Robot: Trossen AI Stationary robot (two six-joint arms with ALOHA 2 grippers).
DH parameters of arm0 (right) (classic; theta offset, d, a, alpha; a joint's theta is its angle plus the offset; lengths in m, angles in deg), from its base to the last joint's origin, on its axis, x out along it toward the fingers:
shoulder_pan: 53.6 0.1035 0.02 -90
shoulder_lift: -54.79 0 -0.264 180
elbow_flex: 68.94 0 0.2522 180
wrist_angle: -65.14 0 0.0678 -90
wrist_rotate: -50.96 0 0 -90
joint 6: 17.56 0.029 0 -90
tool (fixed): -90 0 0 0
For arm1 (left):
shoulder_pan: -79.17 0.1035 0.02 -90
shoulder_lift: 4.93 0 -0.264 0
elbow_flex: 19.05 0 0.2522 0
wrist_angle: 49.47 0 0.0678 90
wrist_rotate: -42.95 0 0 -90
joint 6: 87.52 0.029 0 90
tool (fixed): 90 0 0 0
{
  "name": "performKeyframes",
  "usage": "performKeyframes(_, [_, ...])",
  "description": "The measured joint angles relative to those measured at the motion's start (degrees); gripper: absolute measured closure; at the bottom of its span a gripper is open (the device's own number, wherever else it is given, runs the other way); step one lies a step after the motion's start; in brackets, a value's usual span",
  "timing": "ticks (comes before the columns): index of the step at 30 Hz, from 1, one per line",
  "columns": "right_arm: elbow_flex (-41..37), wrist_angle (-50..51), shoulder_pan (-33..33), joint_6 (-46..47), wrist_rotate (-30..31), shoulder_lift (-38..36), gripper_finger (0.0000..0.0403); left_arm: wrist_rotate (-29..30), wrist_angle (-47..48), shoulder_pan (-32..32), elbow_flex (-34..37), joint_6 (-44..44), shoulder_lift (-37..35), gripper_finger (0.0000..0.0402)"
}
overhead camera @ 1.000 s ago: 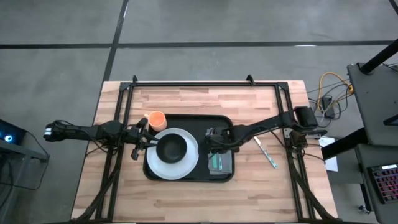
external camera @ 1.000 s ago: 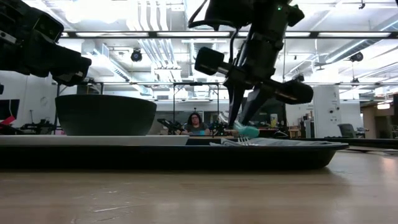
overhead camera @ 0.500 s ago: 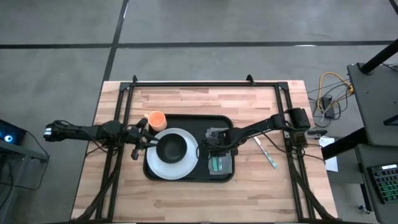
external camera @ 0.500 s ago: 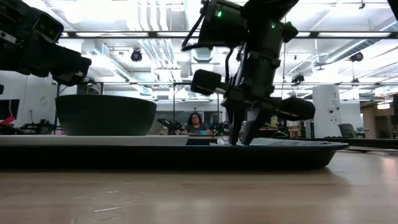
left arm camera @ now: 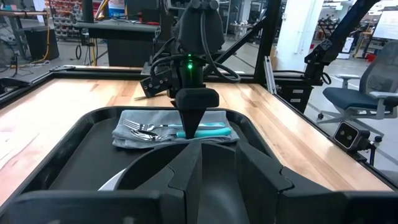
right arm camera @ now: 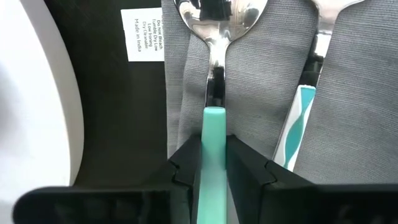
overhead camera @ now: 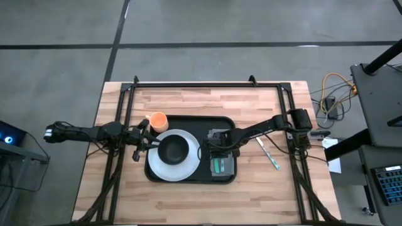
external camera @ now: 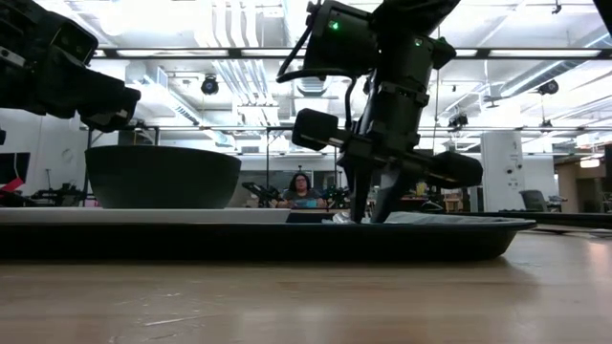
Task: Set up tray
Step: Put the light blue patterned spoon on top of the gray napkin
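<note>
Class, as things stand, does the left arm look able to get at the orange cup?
Probably yes. The orange cup stands on the tray, right next to the left gripper, with nothing visible between them.

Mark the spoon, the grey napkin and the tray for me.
spoon [right arm camera: 214,15]: right wrist view, on its shiny bowl.
grey napkin [right arm camera: 367,93]: right wrist view, on bare cloth beside the cutlery.
tray [overhead camera: 191,121]: high view, on its bare far floor behind the plate.

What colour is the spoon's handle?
Teal, a light blue-green. The spoon shows best in the right wrist view, lying on the grey napkin.
</note>
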Motion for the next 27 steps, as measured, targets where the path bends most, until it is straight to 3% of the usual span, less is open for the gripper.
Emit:
performKeyframes(9, [0.59, 0.32, -0.07, -0.06, 0.18, -0.12, 0.0317, 0.0, 0.0, 0.01, 0.0, 0.02, 0.0, 0.0322])
performKeyframes(27, [0.81, 0.48, -0.09, -0.56, -0.16, -0.64, 0.0317, 0.0, 0.0, 0.01, 0.0, 0.01, 0.0, 0.0322])
